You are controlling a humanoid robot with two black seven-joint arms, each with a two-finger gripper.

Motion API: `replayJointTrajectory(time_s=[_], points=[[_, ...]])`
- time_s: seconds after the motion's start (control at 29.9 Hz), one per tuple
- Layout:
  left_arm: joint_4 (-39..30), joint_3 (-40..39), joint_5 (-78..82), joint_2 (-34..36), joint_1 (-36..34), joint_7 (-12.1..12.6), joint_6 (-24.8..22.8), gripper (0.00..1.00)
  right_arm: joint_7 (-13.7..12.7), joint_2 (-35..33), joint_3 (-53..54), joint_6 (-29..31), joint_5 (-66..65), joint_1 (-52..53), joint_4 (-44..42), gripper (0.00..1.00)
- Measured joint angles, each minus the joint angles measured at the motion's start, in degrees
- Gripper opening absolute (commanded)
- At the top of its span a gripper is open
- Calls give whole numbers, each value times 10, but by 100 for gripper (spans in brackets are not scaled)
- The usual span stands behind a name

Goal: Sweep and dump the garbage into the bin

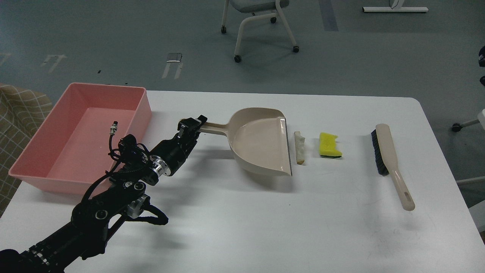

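My left gripper (192, 125) is shut on the handle of the beige dustpan (261, 142) and holds it lifted off the white table (265, 220), its shadow below it. The pan's open lip faces right, next to the bread slice (299, 147), which lies edge-on just right of the lip. The yellow sponge (329, 145) with dark backing lies a little further right. The pink bin (81, 134) stands at the table's left, behind my left arm. The beige brush (390, 163) with black bristles lies at the right. My right gripper is not in view.
A chair on castors (257, 22) stands on the floor beyond the table. Dark equipment (482, 64) shows at the right edge. A checked cloth (19, 110) lies left of the bin.
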Motion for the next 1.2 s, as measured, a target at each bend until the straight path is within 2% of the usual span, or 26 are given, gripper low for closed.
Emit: replayJointTrajectory(time_s=[0.13,0.23,0.37,0.4,0.5,0.64,0.67,0.77,0.87,0.9,1.04,1.2], points=[[0,0,4,3,-1,-3,0,1,0,-99,-6,43,-80,-32,11,100],[0,1,8,3,-1,-4,0,0,2,-162,-20,51,-118,-51,13,100],[0,1,9,1,-1,-4,0,0,4,-208,-75,53,-143,-57,37,100],[0,1,9,1,0,-4,0,0,4,-216,-87,53,-151,-58,46,96],[0,1,10,0,1,-4,0,0,5,-236,-142,53,-238,-64,98,95],[1,1,10,-2,1,-8,0,0,5,-226,-181,53,-356,-79,150,91],[1,1,10,-2,2,-10,0,0,3,-217,-185,53,-380,-88,162,86],[1,1,10,0,2,-14,1,0,-13,-194,-191,53,-429,-120,179,81],[1,1,10,1,2,-15,1,0,-43,-164,-192,52,-474,-150,182,83],[1,1,10,1,2,-15,1,0,-50,-153,-192,52,-489,-158,182,93],[2,1,10,0,2,-16,0,0,-63,-118,-202,52,-519,-176,186,94],[4,2,9,-2,4,-15,0,0,-67,-91,-238,52,-558,-179,192,94]])
